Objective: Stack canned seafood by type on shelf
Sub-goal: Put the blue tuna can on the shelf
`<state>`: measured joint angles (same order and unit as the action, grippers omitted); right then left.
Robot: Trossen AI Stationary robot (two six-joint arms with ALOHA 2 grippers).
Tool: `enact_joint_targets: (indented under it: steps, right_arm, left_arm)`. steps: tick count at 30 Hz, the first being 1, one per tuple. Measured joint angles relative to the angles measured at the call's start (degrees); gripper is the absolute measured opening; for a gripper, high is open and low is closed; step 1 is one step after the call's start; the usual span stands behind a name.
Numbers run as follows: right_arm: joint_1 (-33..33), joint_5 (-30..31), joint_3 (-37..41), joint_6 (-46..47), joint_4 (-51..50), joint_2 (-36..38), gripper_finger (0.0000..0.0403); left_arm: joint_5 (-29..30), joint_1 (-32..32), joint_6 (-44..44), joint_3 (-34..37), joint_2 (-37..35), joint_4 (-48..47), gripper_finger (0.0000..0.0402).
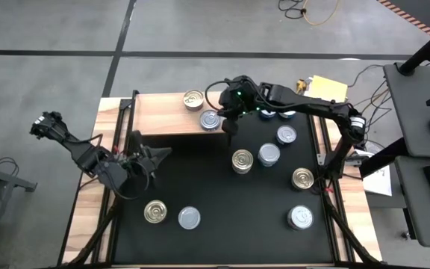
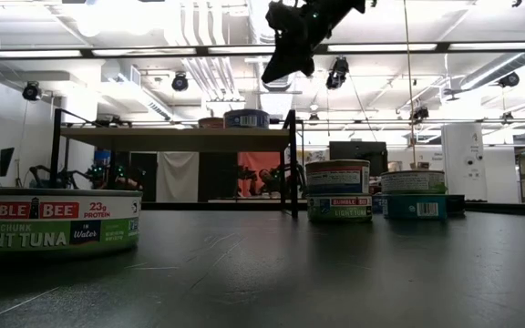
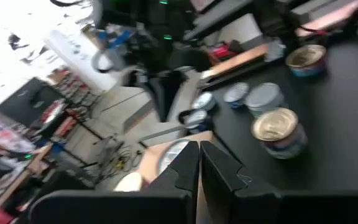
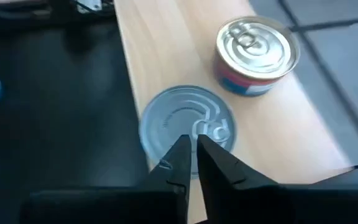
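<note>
Hovering closed, the right gripper hangs above the silver-topped tin.

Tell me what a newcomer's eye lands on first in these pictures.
First, the right gripper, shut and empty, hovering just above a silver-topped can on the wooden shelf, with a gold-topped can close by. Next, the loose cans scattered across the black table. The left gripper waits shut over the table's left side.
</note>
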<state>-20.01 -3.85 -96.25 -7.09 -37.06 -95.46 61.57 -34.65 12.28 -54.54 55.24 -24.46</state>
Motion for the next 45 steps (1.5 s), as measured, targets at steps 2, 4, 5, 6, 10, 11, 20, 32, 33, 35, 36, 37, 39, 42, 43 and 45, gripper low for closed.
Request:
enact_joint_targets:
  steps: [2, 4, 5, 6, 10, 11, 20, 32, 33, 35, 36, 37, 39, 42, 43, 45]
  right_arm:
    - [0.2, 1.1, 0.0, -0.5, 1.2, -0.2, 0.0014]
    - [0.2, 1.4, 0.2, -0.7, 2.7, -0.2, 0.0013]
    - [0.2, 1.4, 0.3, -1.0, 3.6, -0.3, 0.0013]
    - [0.2, 1.4, 0.6, -1.2, 4.7, -0.3, 0.0013]
    - [0.1, 1.5, 1.6, -2.1, 7.4, -0.3, 0.0013]
    - [0.1, 1.5, 2.2, -2.4, 8.3, -0.3, 0.0013]
    - [0.1, 7.4, 4.8, -3.8, 10.8, -0.3, 0.0013]
    - [0.3, 7.4, 4.8, 1.1, 10.4, -0.3, 0.0013]
    - [0.3, 7.4, 4.8, 1.1, 10.3, -0.3, 0.0013]
    - [0.2, 7.5, 4.8, 1.1, 10.5, -0.3, 0.0013]
    - [0.2, 8.0, 4.8, 1.1, 11.0, -0.4, 0.0013]
    - [0.1, 8.9, 4.8, 1.0, 11.6, -0.6, 0.0013]
    - [-0.1, 9.9, 4.8, 1.0, 12.1, -1.1, 0.0013]
    - [-0.6, 9.9, 4.8, 0.4, 12.6, -2.3, 0.0013]
    - [-0.7, 9.9, 4.8, 0.4, 12.5, -2.8, 0.0013]
    - [-1.0, 9.9, 4.8, 0.5, 12.4, -3.7, 0.0013]
  left_arm:
    - [-1.1, 0.1, -0.5, 1.7, 0.0, 1.3, 0.0]
    - [-1.2, 0.5, -0.6, 3.8, 0.0, 3.2, 0.0]
    - [-1.2, 0.9, -0.5, 5.0, 0.0, 4.8, 0.0]
    - [-1.2, 1.3, -0.3, 6.1, 0.0, 6.7, 0.0]
    - [-6.3, 3.9, 2.5, 10.1, 0.0, 15.4, 0.0]
    - [-10.2, 5.0, 3.2, 10.9, 0.0, 17.2, 0.0]
    - [-32.3, 19.5, 5.1, 14.9, 2.5, 29.4, 0.0]
    - [-32.3, 31.9, 3.5, 12.1, 15.6, 29.5, 0.0]
    - [-32.2, 32.5, 3.5, 11.7, 16.7, 29.5, 0.0]
    - [-32.2, 33.5, 3.6, 10.5, 19.0, 29.7, 0.0]
    - [-32.2, 33.9, 3.6, 9.9, 20.1, 29.7, 0.0]
    - [-32.2, 34.4, 3.7, 9.3, 21.2, 29.6, 0.0]
    - [-32.2, 35.0, 3.8, 8.1, 23.1, 29.6, 0.0]
    - [-32.2, 35.7, 4.6, 6.5, 25.3, 29.6, 0.0]
    - [-32.2, 35.8, 4.8, 6.1, 25.8, 29.7, 0.0]
    - [-32.2, 36.1, 4.9, 5.8, 26.6, 29.6, 0.0]
